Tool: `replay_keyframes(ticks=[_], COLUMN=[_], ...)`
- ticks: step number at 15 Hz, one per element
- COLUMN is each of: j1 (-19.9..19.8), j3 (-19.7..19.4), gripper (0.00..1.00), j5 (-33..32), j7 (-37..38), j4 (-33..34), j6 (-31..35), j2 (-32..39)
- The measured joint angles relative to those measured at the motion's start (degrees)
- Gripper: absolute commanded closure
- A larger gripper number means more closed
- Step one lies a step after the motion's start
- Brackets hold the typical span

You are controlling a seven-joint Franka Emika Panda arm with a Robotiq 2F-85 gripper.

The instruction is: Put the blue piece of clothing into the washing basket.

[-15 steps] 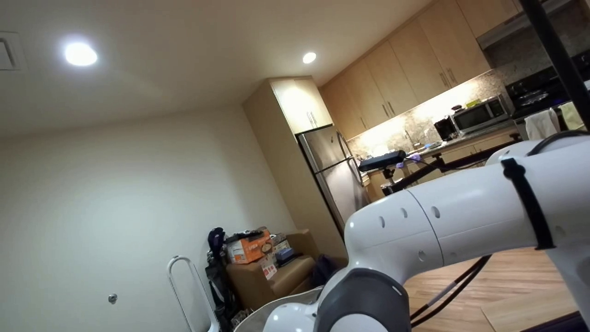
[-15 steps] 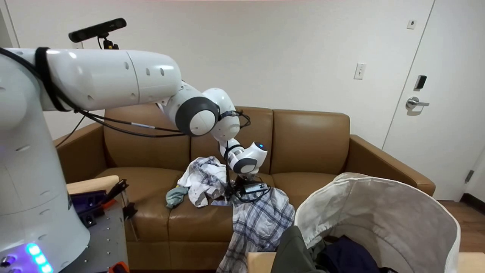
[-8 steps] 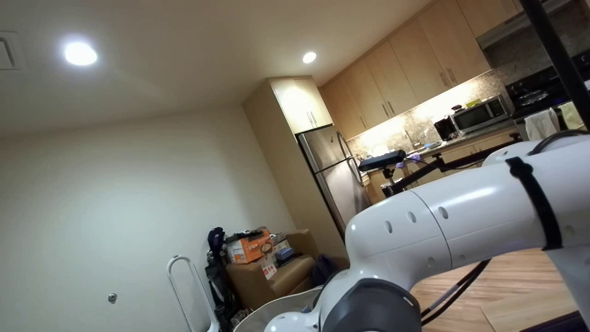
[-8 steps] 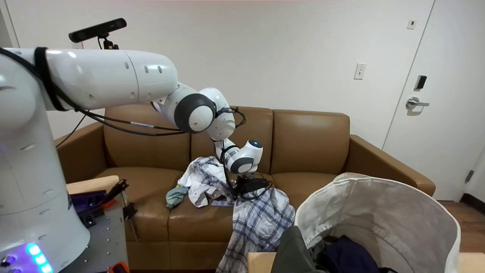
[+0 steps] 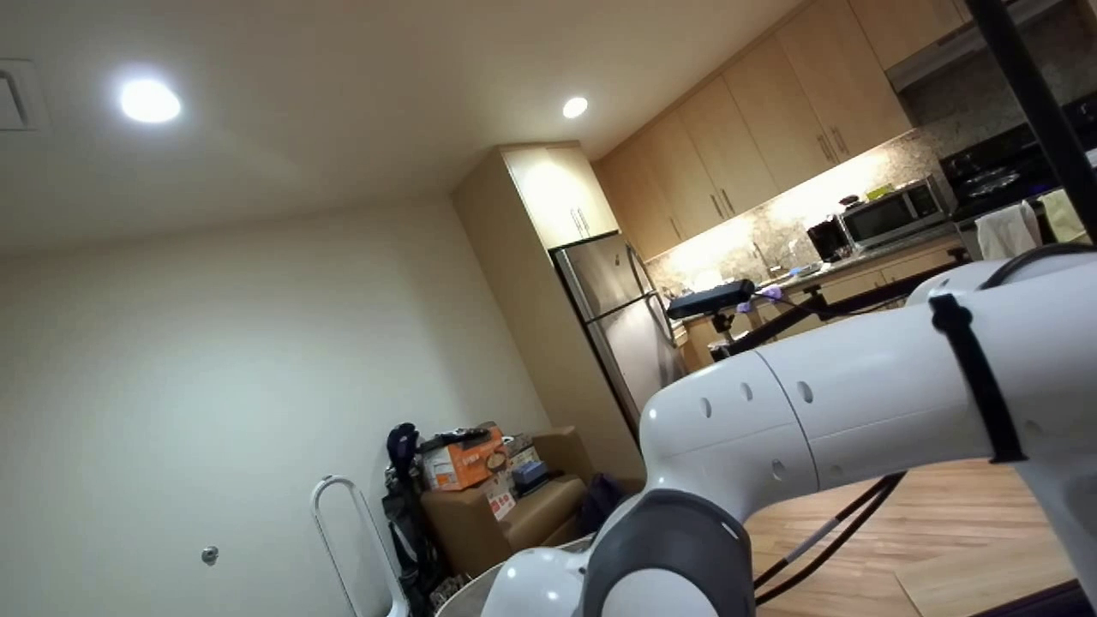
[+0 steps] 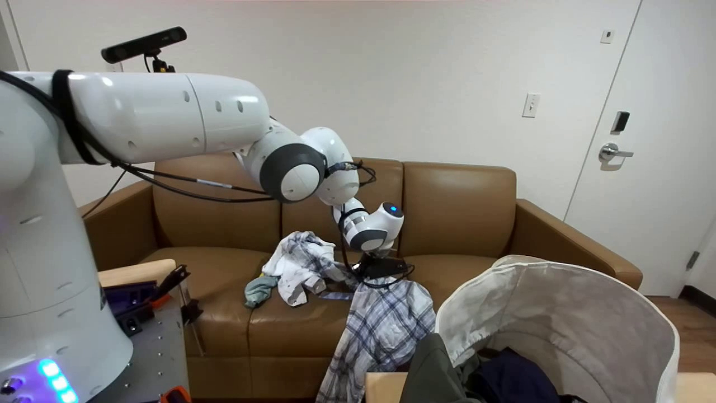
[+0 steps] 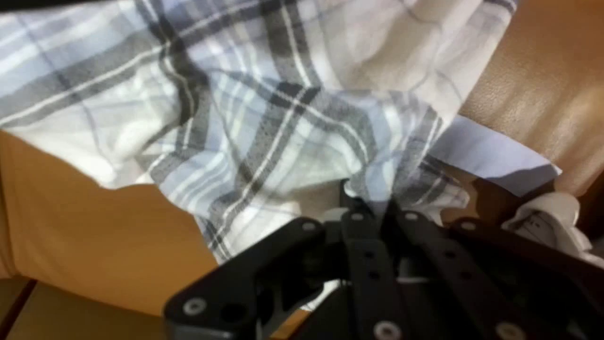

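Inside the washing basket [image 6: 668, 350], a large round light-grey fabric tub in an exterior view, lies dark navy cloth; its lower part is cut off by the frame. Away from it, over the sofa seat, my gripper [image 7: 376, 208] is shut on a blue, grey and white plaid shirt [image 6: 386, 324], the blue piece of clothing. In the wrist view a fold of that shirt runs up from between the fingertips, and the rest spreads out ahead. The shirt's lower end hangs over the sofa's front.
A brown sofa [image 6: 458, 212] runs behind. Left of the gripper lie a white plaid cloth [image 6: 299, 268], a teal cloth [image 6: 260, 290] and a lavender strip [image 7: 495, 151]. An olive garment [image 6: 433, 372] drapes at the basket's near left, by a wooden edge [image 6: 386, 386].
After a slight move left, my gripper has shifted right and a little up in an exterior view. The top of the plaid shirt has shifted with it, uncovering more of the lavender strip.
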Motion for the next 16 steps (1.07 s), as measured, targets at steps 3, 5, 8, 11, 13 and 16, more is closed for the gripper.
replay_keyframes(ticks=[3,5,8,11,13,16], j1=[-1.91,-1.78,-1.74,-1.74,-1.74,-1.42], j3=[1.34,1.39,1.50,1.50,1.50,0.61], gripper=[0.92,0.92,0.92,0.93,0.94,0.94], j5=[-0.22,-0.22,-0.23,-0.23,-0.23,-0.43], j7=[0.00,0.00,0.00,0.00,0.14,0.32], j4=[0.75,0.74,0.74,0.74,0.69,0.85], j6=[-1.22,-1.22,-1.22,-1.22,-1.22,-0.52], j2=[-0.41,-0.38,-0.37,-0.37,-0.37,-1.21])
